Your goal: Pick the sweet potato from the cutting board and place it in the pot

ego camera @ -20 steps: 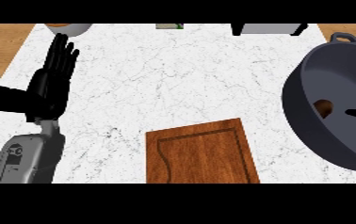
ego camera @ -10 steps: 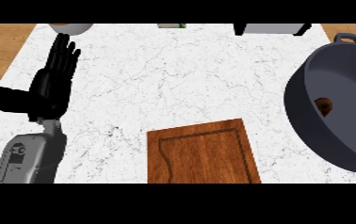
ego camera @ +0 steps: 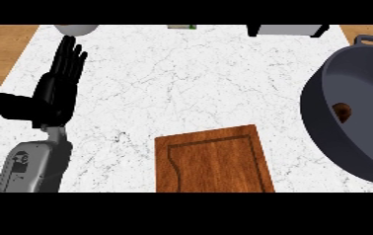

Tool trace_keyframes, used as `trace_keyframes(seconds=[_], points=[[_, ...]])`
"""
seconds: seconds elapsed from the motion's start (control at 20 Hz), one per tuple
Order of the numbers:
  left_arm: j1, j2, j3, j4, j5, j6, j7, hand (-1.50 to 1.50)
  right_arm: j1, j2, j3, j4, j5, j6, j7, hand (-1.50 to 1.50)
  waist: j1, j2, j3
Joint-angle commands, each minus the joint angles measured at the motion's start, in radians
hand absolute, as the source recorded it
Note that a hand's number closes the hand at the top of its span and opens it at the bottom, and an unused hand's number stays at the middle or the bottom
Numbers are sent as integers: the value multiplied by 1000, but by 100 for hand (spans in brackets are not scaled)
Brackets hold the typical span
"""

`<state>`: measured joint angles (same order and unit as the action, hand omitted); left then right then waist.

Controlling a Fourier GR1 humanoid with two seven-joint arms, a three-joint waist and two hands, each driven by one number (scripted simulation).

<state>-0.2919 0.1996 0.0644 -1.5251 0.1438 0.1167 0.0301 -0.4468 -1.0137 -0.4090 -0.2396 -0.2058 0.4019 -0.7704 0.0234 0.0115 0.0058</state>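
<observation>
Presently the sweet potato [ego camera: 342, 111] lies inside the dark pot [ego camera: 324, 125] at the bench's [ego camera: 189, 81] right edge, apart from the bare wooden cutting board [ego camera: 212, 162]. Left hand [ego camera: 59, 88] rests at the view's left, fingers straight and open; right hand does not show.

Light is bright and even across the white marble table [ego camera: 204, 76], with no glare and no burnt-out patches. Shadows are faint: no dark pool lies beside the black left hand [ego camera: 55, 88] at the left, and the cutting board [ego camera: 215, 162] at the near edge casts almost none. The dark pot [ego camera: 331, 115] at the right is shaded inside, so the sweet potato [ego camera: 342, 111] in it reads dim. Marble veins stay crisp from near to far.
</observation>
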Motion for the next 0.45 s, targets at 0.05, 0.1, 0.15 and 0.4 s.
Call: trace_keyframes(seconds=[0.05,0.1,0.15,0.4], points=[[5,8,9,-38,12,-1,31,0,19,-53,-34,57,-16,97,-61,-150,10,1,3],[6,10,22,-13,24,-15,6,0,36,-59,-36,52,-18,117,-78,-150,6,4,4],[-24,8,26,-9,21,2,24,0,52,-69,-39,51,-17,122,-90,-150,-2,4,5],[7,4,16,-14,11,-9,-6,0,73,-74,-46,51,-15,104,-94,-150,5,5,6]])
